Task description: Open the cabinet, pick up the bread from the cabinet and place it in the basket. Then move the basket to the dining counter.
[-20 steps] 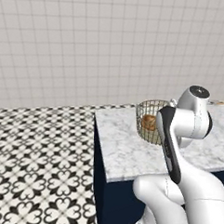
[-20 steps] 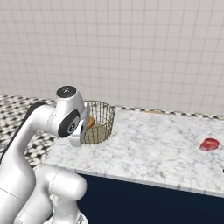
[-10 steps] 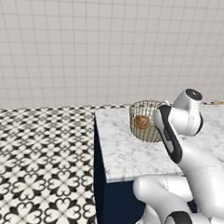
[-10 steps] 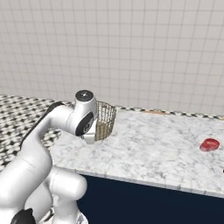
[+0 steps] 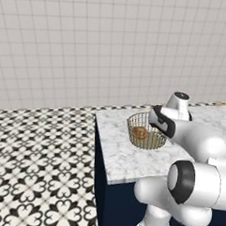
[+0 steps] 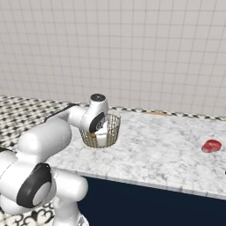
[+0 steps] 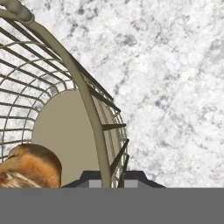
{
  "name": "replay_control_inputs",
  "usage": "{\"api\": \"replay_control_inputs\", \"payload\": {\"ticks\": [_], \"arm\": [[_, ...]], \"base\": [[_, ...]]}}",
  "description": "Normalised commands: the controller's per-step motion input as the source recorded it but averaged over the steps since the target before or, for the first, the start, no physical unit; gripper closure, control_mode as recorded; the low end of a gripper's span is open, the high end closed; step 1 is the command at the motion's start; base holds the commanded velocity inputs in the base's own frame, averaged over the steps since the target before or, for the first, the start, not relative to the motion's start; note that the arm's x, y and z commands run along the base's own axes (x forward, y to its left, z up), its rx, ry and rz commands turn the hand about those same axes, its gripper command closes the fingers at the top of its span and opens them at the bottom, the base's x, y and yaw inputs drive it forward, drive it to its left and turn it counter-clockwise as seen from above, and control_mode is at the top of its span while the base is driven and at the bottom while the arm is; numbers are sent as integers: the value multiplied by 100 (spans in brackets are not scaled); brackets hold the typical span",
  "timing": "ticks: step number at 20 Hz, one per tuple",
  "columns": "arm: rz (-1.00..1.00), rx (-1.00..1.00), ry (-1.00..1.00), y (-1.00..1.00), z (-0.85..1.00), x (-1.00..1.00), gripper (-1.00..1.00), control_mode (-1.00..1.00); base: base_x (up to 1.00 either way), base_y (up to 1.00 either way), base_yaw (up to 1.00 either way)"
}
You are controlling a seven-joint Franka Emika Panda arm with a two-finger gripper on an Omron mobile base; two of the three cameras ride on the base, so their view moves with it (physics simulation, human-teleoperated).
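Round brass wire-mesh basket (image 5: 145, 133), crusty golden bread (image 5: 140, 132), veined marble dining counter (image 6: 163, 152)

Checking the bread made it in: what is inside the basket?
The bread lies on the floor of the basket. The arm hides the basket's right side, and the fingers straddle its rim.

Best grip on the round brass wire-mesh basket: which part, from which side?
The thick rim of the round brass wire-mesh basket, from above, one jaw inside the wall and one outside. It stands upright, its mouth open upward, and the golden-brown bread roll lies low inside. The gripper already pinches it so.
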Motion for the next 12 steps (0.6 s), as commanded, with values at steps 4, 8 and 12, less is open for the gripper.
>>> {"api": "replay_control_inputs", "payload": {"ticks": [4,8,12], "arm": [[3,0,0,0,-18,5,100,-100],[5,0,-2,0,-28,1,100,-100],[5,0,-8,0,-28,0,100,-100]], "base": [[0,0,0],[0,0,0],[0,0,0]]}}
